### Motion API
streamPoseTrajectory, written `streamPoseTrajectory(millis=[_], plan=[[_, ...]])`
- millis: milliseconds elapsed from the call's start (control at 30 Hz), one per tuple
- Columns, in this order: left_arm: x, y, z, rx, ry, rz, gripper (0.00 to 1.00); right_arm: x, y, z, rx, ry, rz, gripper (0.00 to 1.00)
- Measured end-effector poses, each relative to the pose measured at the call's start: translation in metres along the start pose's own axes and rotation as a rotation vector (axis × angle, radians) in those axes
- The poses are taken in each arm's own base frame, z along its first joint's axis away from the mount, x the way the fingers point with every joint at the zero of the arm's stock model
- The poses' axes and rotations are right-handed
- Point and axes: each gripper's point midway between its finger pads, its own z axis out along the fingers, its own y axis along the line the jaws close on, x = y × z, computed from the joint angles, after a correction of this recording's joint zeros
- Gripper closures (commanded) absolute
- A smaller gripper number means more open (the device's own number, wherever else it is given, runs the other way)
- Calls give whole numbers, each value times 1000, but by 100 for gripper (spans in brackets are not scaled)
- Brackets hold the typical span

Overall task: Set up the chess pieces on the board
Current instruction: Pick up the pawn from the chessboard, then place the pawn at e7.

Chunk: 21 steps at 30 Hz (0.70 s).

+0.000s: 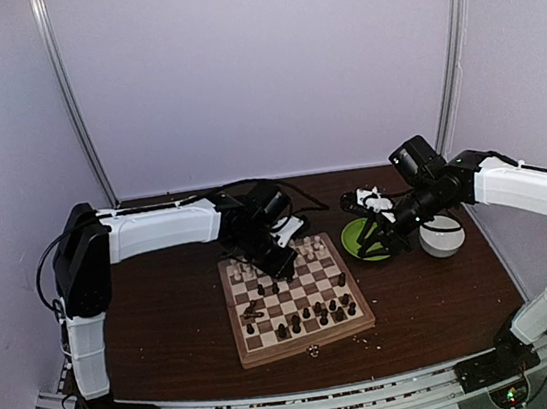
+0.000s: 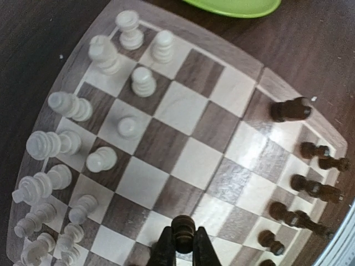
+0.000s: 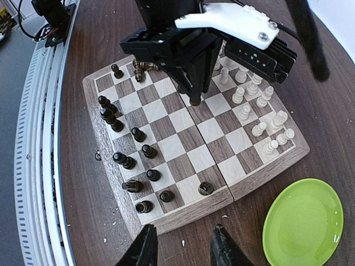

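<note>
Left claw (image 2: 183, 239) clamped on a dark piece (image 2: 183, 224) at mid-board (image 2: 191, 158). Other dark pieces (image 2: 313, 187) stand on its near side, pale pieces (image 2: 101, 159) on its far side. Right claw (image 3: 182, 244) part-open, empty. Next, probably: carry to a vacant home square on the near side.

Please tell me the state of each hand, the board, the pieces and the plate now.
left hand, shut on a dark piece
right hand, open, empty
board, unfolded flat, partly set up
other dark pieces, some upright, some lying
green plate, empty
</note>
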Motion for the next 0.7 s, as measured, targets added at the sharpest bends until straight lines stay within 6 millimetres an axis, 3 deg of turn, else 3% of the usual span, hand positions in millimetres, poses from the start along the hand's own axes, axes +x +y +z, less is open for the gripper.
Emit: streamPoseTrajectory(millis=[233, 467, 700], plan=[[4, -42, -36, 100, -42, 80, 100, 1, 0, 0, -2, 3, 2, 67], [46, -54, -23, 148, 66, 98, 100, 1, 1, 0, -3, 3, 2, 67], [52, -63, -20, 181, 87, 111, 100, 1, 0, 0, -2, 3, 0, 67]])
